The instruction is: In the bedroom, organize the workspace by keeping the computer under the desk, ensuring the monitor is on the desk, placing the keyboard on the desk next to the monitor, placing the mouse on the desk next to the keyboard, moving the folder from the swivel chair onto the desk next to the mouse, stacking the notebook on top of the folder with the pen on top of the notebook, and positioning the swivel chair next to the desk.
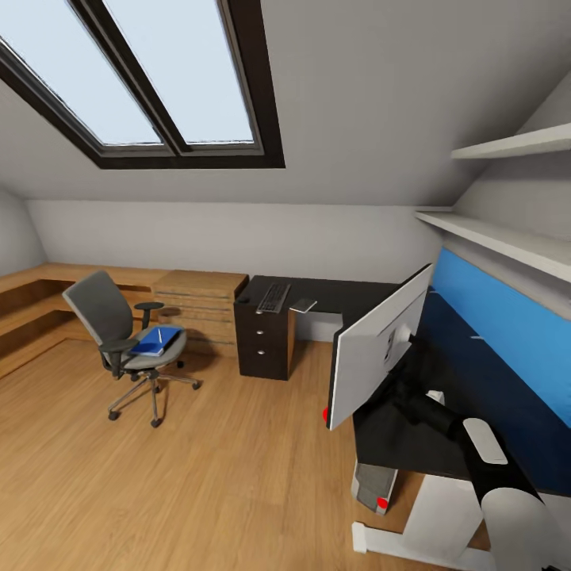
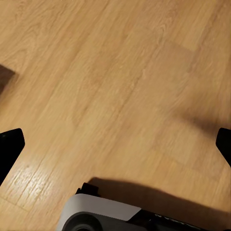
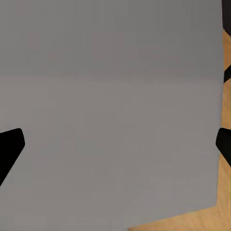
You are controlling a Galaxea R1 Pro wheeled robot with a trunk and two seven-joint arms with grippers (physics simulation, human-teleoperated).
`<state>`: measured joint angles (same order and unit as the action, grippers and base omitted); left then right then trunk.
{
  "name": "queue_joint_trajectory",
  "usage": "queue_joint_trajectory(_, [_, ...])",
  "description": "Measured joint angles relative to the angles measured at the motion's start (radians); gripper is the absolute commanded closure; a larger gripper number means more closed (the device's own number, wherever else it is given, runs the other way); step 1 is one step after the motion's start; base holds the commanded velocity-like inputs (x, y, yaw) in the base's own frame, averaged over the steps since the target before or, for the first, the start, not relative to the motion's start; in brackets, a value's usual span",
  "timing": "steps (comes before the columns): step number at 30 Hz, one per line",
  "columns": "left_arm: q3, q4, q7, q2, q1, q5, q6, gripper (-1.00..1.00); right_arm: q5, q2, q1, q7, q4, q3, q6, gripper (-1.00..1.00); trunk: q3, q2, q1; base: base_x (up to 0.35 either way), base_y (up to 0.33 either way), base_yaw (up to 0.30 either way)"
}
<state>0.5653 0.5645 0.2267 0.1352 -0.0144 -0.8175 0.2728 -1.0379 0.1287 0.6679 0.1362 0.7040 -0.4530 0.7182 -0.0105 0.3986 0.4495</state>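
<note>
The monitor (image 1: 373,361) stands tilted at the near edge of the black desk (image 1: 341,295), its pale grey back toward me and a red dot at its lower corner. My right arm (image 1: 484,448) reaches in beside it. The right gripper (image 3: 115,144) is open, fingertips wide apart, close against the monitor's grey surface (image 3: 110,96). The computer (image 1: 374,485) sits under the desk. The keyboard (image 1: 274,297), a small dark mouse (image 1: 243,300) and the grey notebook (image 1: 303,304) lie on the far end. The swivel chair (image 1: 111,329) holds the blue folder (image 1: 151,342) with the pen (image 1: 160,336) on it. My left gripper (image 2: 115,144) is open over the floor.
A black drawer unit (image 1: 266,341) stands under the desk's far end, beside light wooden cabinets (image 1: 198,301) along the back wall. White shelves (image 1: 507,238) hang over the blue back panel (image 1: 507,317). Wooden floor (image 1: 222,468) lies open between me and the chair.
</note>
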Motion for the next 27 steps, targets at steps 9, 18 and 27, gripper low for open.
queue_joint_trajectory(9, [0.000,-0.001,0.000,0.000,0.000,0.000,0.000,-1.00,-0.005,-0.002,0.000,-0.001,-0.001,-0.001,0.001,-1.00,0.000,0.000,0.000,-0.097,0.000,-0.001])
queue_joint_trajectory(18, [0.000,0.000,0.000,0.000,0.000,0.000,0.000,-1.00,-0.010,-0.002,0.000,-0.004,-0.001,-0.002,0.009,-1.00,0.000,0.000,0.000,-0.200,0.000,0.000])
queue_joint_trajectory(27, [0.000,0.000,0.000,0.000,0.000,0.001,0.000,-1.00,-0.006,-0.002,-0.001,-0.001,-0.001,-0.002,0.005,-1.00,0.000,0.000,0.000,-0.002,0.000,-0.077])
